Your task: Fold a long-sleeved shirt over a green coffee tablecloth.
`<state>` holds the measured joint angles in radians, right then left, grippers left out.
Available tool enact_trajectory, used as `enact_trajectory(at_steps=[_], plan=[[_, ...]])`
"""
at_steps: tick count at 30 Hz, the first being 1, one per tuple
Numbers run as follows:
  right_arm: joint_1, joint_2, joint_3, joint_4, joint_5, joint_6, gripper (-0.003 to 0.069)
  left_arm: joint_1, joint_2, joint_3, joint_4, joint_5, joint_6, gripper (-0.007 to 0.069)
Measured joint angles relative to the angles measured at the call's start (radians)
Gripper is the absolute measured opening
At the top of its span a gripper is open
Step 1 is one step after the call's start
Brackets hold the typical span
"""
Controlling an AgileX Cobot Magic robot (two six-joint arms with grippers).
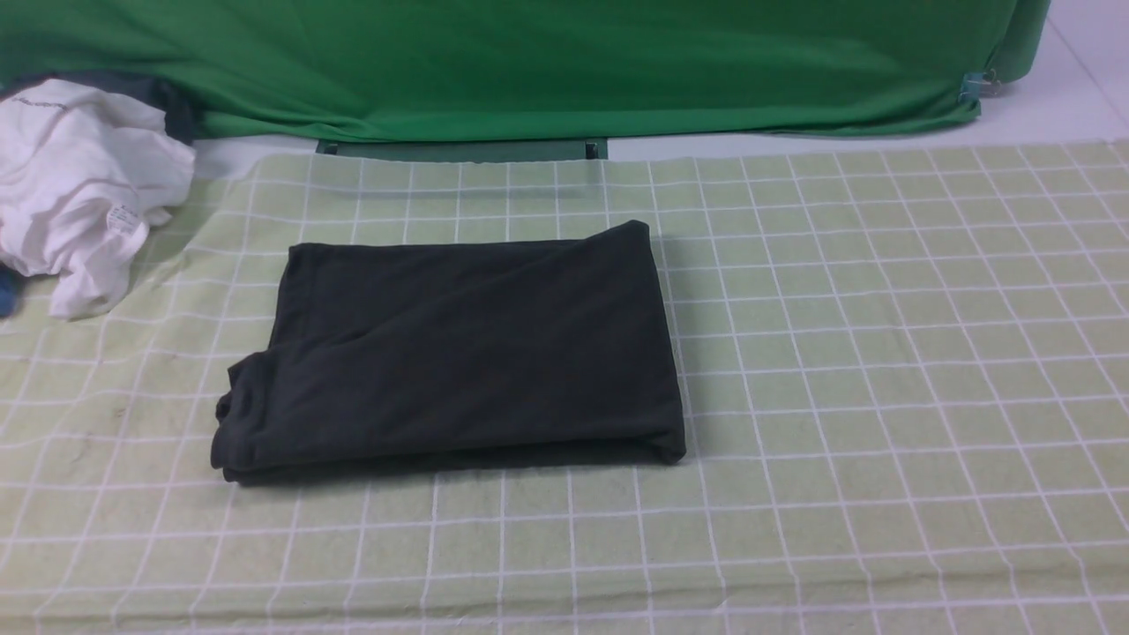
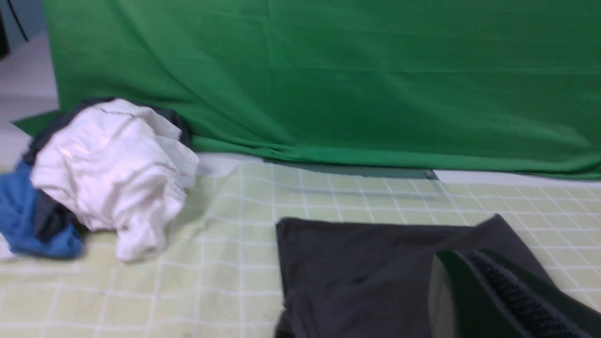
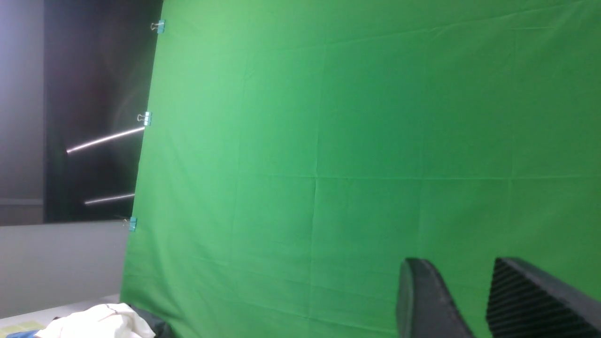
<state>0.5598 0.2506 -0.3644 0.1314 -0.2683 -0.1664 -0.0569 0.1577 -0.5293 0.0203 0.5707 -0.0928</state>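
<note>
Shirt (image 1: 459, 344) folded into a black rectangle, centre of the gridded tablecloth (image 1: 882, 370) covering the worktop. White garment (image 1: 79, 185) heaped at 10 o'clock, plain green backdrop (image 1: 547, 62) at 12. Left fingers (image 2: 493, 286) clenched, empty; right fingers (image 3: 530, 295) parted, empty.

One folded black long-sleeved shirt (image 1: 450, 348) is counted on one gridded green coffee tablecloth (image 1: 882, 353). At ten o'clock, one crumpled white garment (image 1: 79, 185) and one blue cloth (image 2: 23, 220) are counted. One plain green backdrop (image 1: 547, 62) is hung at twelve o'clock, and three clips (image 3: 146, 118) are counted along its edge.
</note>
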Motion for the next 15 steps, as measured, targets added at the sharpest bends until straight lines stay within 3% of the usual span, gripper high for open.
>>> enact_trajectory(at_steps=[7, 15], plan=[[0.0, 0.0, 0.0, 0.0, 0.0, 0.0, 0.0233, 0.123, -0.127, 0.235, -0.155, -0.268, 0.233, 0.0013], [0.0, 0.0, 0.0, 0.0, 0.0, 0.0, 0.0237, 0.179, -0.158, 0.523, -0.124, -0.33, 0.264, 0.0013]])
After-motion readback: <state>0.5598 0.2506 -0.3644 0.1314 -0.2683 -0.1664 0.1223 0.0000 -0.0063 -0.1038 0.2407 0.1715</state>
